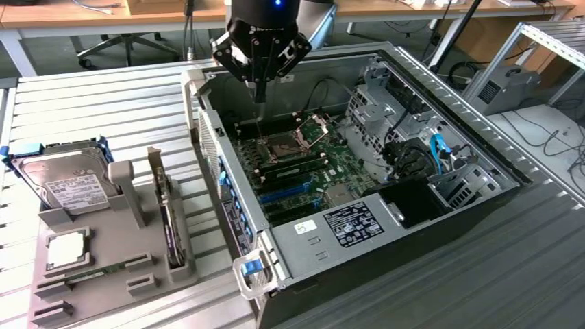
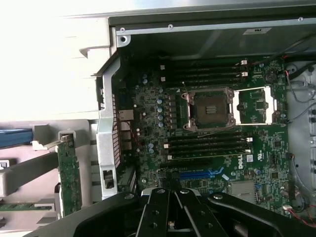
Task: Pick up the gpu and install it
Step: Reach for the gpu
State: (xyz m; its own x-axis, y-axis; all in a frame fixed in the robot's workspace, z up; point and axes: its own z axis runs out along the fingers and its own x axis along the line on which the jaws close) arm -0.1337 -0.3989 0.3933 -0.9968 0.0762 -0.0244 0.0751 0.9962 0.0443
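Gpu [image 2: 69, 174], thin green board, stands on edge in grey holder [image 1: 103, 288].

My gripper [image 2: 170, 205], closed on nothing, hangs above the motherboard [image 2: 212, 148]; the gpu [image 2: 69, 173] stands edgewise in a grey holder [image 2: 24, 170] outside the case [image 2: 106, 138].

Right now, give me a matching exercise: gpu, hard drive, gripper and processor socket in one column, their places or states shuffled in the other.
1. gpu
2. hard drive
3. gripper
4. processor socket

A. shut, over the open case
B. on edge in the grey holder, beside the case
C. on the motherboard, frame flipped open
D. leaning in the holder, white label showing

Pairs: 1-B, 2-D, 3-A, 4-C.
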